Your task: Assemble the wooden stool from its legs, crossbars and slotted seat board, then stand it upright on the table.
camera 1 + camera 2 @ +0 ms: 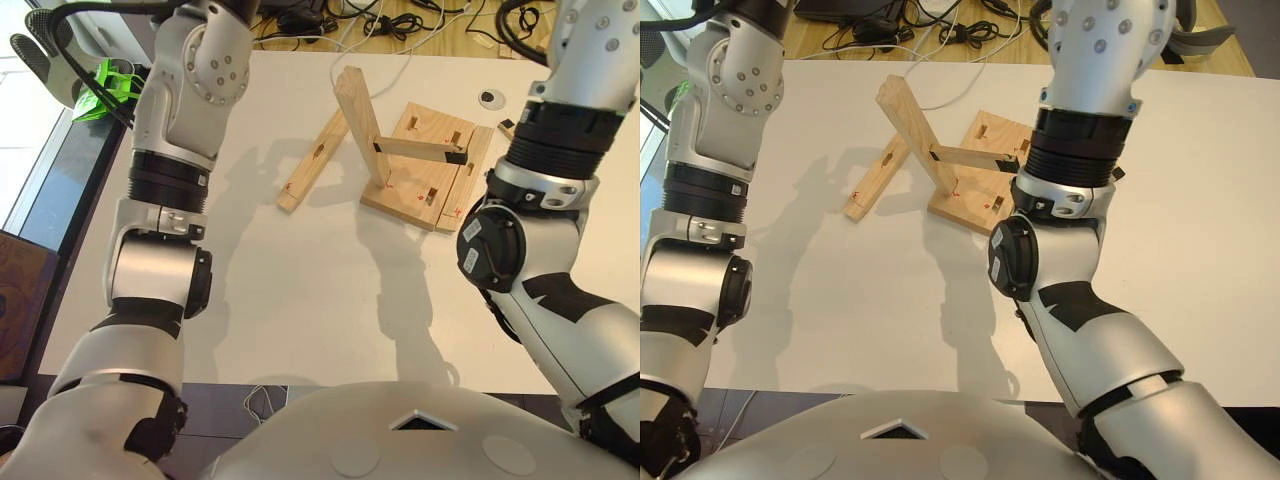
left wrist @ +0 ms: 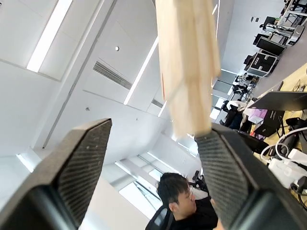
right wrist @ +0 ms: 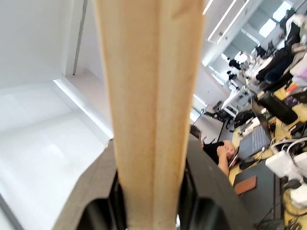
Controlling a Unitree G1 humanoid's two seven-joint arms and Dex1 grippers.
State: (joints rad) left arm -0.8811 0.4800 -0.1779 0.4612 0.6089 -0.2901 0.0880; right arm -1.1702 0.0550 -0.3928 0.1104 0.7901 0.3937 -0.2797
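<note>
One wooden bar (image 3: 148, 96) clamped in right fingers (image 3: 216, 187); seat board (image 1: 448, 180) on table (image 1: 300, 300).

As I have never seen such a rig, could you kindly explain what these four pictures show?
This is a humanoid robot with two arms, each ending in a two-finger gripper. Two pictures look down from its head; two look out from its wrists. On the white table lies the slotted seat board, one leg standing in it, a crossbar jutting from that leg; a second leg lies beside it. The right gripper clamps a wooden piece; the left gripper is open, the same piece near one finger.
</note>
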